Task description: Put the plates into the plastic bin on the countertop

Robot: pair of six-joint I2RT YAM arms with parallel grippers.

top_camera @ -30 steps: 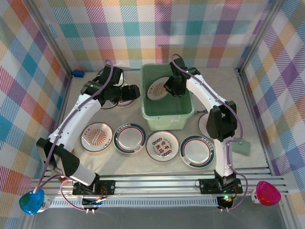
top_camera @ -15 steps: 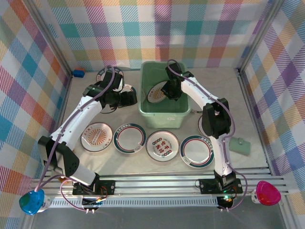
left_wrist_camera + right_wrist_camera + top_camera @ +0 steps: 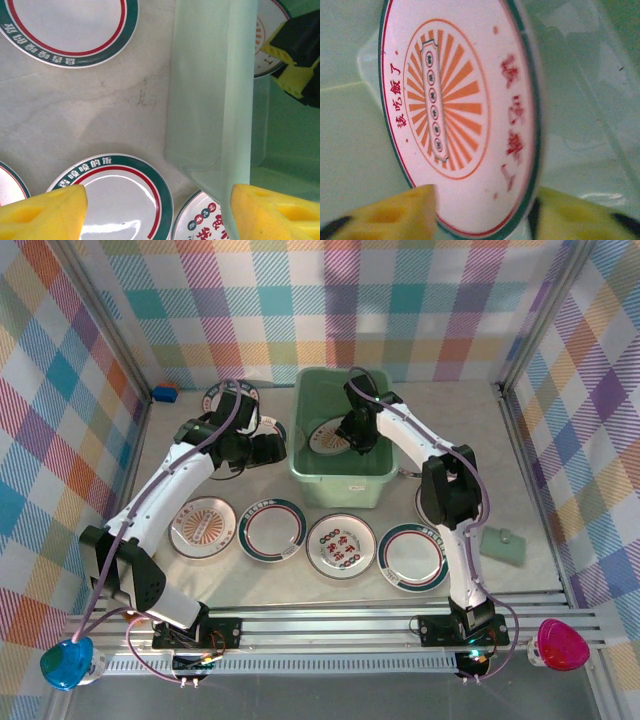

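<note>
Round white plate [image 3: 465, 110] with dark green rim, orange sunburst centre and red characters sits inside the mint-green plastic bin [image 3: 347, 150]; its right edge is blurred. The right gripper [image 3: 485, 202] has its yellow fingers [image 3: 395, 215] spread, one either side of the plate's lower rim.

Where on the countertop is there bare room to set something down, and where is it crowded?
Bare: the countertop right of the bin, up to the right wall and behind the green lid. Crowded: the strip in front of the bin, four plates side by side, and left of the bin, where the left arm hangs over more plates.
</note>
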